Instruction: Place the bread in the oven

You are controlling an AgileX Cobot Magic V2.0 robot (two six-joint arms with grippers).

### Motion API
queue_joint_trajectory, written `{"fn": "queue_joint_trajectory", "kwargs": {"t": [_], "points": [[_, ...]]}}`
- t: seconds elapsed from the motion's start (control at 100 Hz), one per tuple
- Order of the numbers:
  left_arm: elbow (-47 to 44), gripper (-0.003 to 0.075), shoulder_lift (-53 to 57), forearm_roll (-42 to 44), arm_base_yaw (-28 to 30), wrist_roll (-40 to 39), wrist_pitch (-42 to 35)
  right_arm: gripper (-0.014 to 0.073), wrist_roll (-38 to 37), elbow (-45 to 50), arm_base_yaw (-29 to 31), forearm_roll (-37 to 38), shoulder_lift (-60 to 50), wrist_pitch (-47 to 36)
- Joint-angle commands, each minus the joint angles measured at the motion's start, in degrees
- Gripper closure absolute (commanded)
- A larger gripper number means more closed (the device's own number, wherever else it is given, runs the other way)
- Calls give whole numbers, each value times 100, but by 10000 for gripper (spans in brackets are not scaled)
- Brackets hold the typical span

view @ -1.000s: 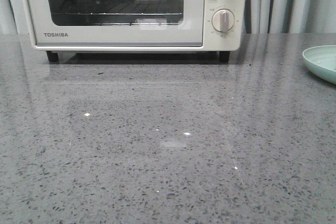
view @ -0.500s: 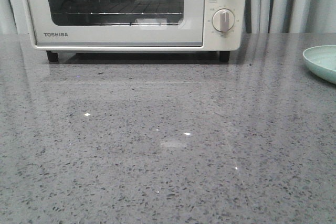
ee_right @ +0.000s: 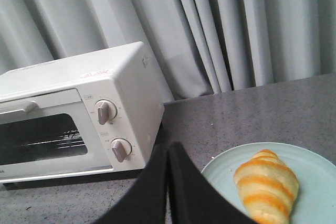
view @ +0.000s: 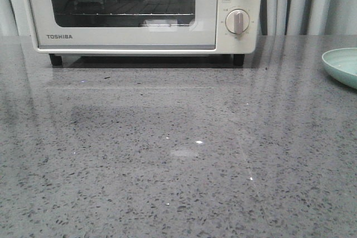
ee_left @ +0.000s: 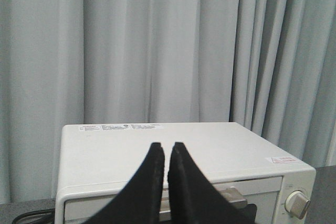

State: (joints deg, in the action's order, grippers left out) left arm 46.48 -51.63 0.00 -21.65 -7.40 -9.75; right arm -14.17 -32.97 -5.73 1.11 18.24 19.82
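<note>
The cream-white TOSHIBA oven stands at the back of the grey table with its glass door closed. The bread, a golden striped croissant roll, lies on a pale green plate to the right of the oven. My right gripper is shut and empty, hovering between the oven's knob side and the plate. My left gripper is slightly open with nothing in it, held high in front of the oven's top, above the door handle. Neither gripper shows in the front view.
Only the plate's rim shows at the front view's right edge. Two round knobs sit on the oven's right side. Grey curtains hang behind the oven. A dark cable lies at the oven's left.
A faint shadow has spread over the left part of the table and the reflection in the oven's glass has shifted. Oven and plate have not moved.
</note>
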Motion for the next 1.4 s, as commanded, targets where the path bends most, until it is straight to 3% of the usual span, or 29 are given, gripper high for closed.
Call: {"fn": "queue_joint_trajectory", "kwargs": {"t": [0.0,0.5,1.03,1.39], "points": [[486,741,-470,0,-66,-47,-472,641,11,-228,-74,20,172,-431],[1684,741,-2410,201,-377,-47,-440,641,39,-228,-72,20,172,-498],[1780,741,-3204,201,-387,-47,-857,641,39,-228,-72,20,172,-521],[1780,741,-3368,260,-361,-47,127,641,39,-228,-72,20,172,-561]]}}
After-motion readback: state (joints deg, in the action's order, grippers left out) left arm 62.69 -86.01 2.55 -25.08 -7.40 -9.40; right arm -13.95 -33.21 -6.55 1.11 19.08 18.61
